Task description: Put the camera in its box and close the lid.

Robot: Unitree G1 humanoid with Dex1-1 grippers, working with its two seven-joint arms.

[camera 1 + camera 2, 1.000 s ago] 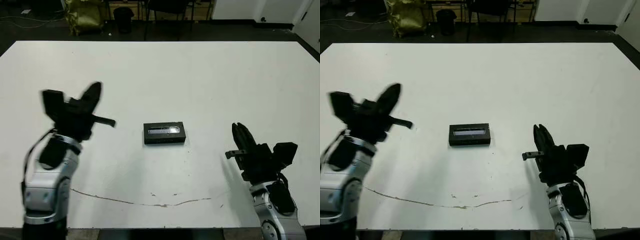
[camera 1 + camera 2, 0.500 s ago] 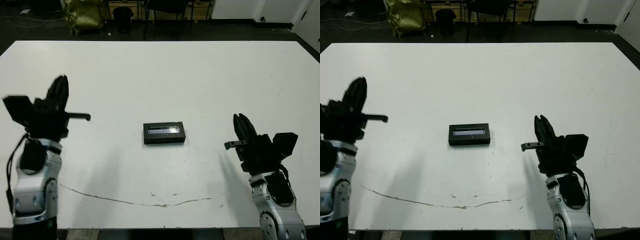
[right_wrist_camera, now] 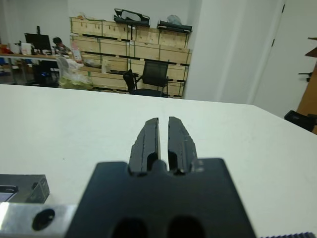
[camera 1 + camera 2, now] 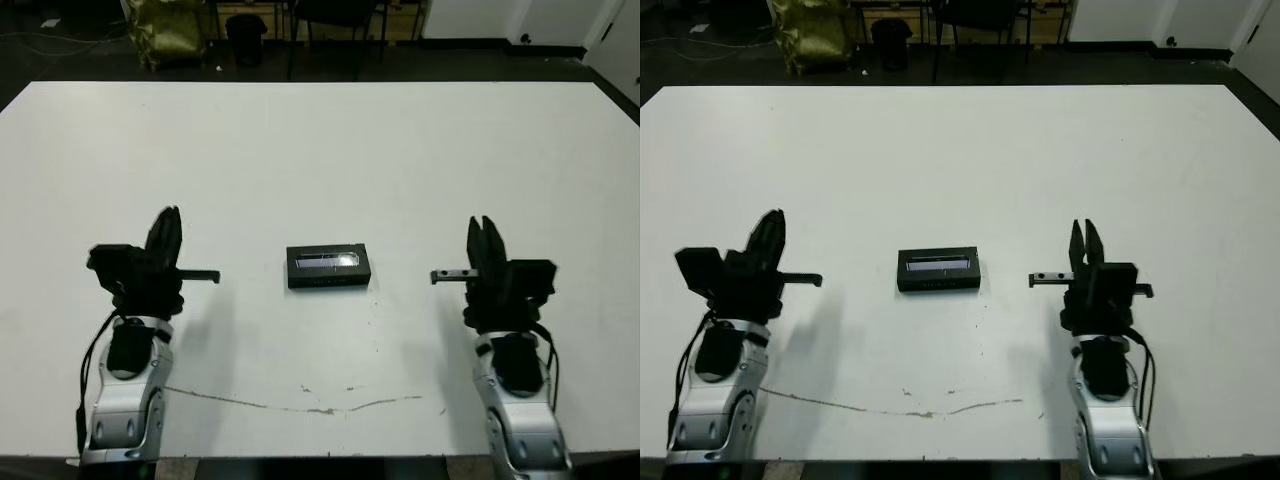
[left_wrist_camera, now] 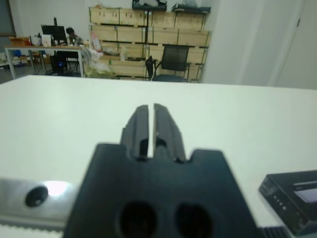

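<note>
Lid [image 4: 329,265] on box, long axis left-right; both end effectors pressed together, empty.

A wide white table [image 4: 300,140] bears a thin brown crack-like line [image 4: 300,405] near its front edge. Beyond its far edge stand an olive-yellow bag [image 4: 165,35] and a black chair [image 4: 335,20].

Looks like I'm in a lab or storeroom: wooden crates [image 3: 124,37] stacked along the wall, office chair [image 3: 152,74], monitor desk [image 5: 42,48].
</note>
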